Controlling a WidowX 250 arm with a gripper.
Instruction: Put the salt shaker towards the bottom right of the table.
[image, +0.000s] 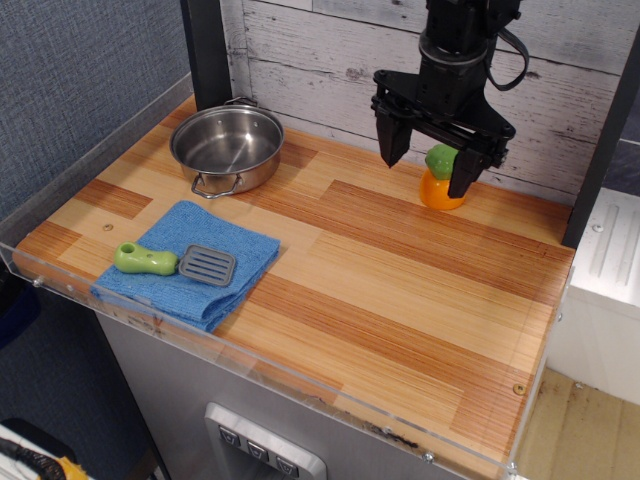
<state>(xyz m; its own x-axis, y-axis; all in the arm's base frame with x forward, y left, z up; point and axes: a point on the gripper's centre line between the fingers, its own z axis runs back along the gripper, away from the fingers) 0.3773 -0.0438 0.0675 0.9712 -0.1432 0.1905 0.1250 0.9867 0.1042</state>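
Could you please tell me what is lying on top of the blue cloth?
A spatula with a green handle and grey slotted head lies on the blue cloth. Whatever is beneath the cloth is covered.
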